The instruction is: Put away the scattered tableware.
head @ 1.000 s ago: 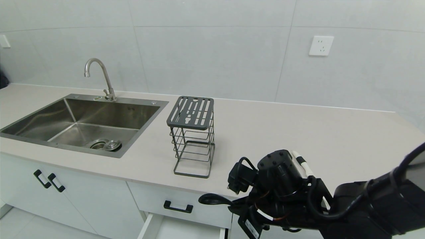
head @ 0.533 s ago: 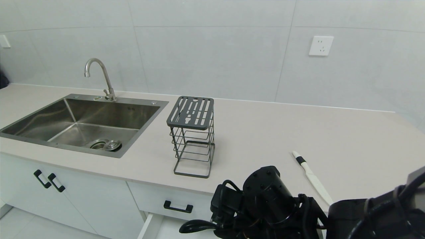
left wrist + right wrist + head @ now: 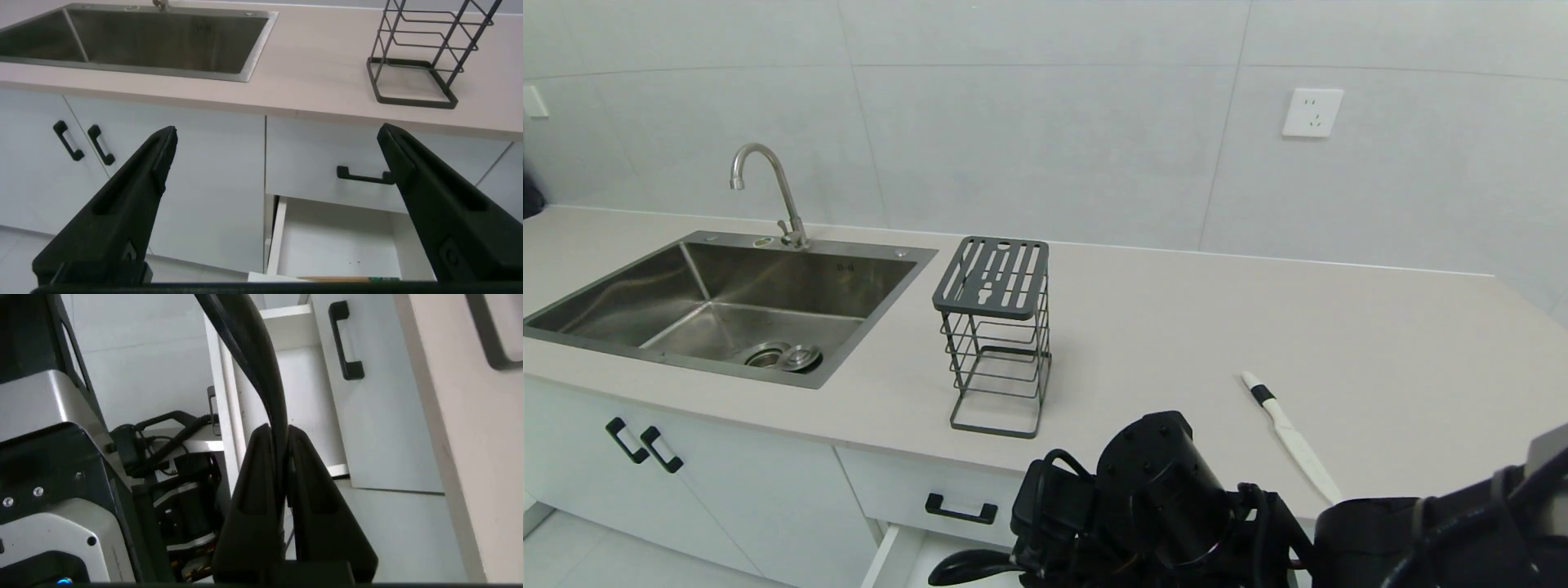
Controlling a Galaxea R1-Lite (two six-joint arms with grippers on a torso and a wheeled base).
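A black spoon (image 3: 968, 565) hangs in front of the counter edge, above the open white drawer (image 3: 907, 555), with my right gripper (image 3: 278, 439) shut on its curved black handle (image 3: 245, 343). The right wrist (image 3: 1152, 490) sits low, just right of the drawer. A white knife with a black band (image 3: 1290, 437) lies on the counter at the right. My left gripper (image 3: 278, 163) is open and holds nothing, facing the drawer (image 3: 343, 241) from in front of the cabinets.
A dark wire rack (image 3: 996, 335) stands mid-counter, with the steel sink (image 3: 572, 306) and tap (image 3: 768, 192) to its left. Cabinet doors with black handles (image 3: 78, 140) lie below the sink. The drawer front above the open drawer has a black handle (image 3: 364, 175).
My right arm has moved to the left with the spoon. The white knife is uncovered.
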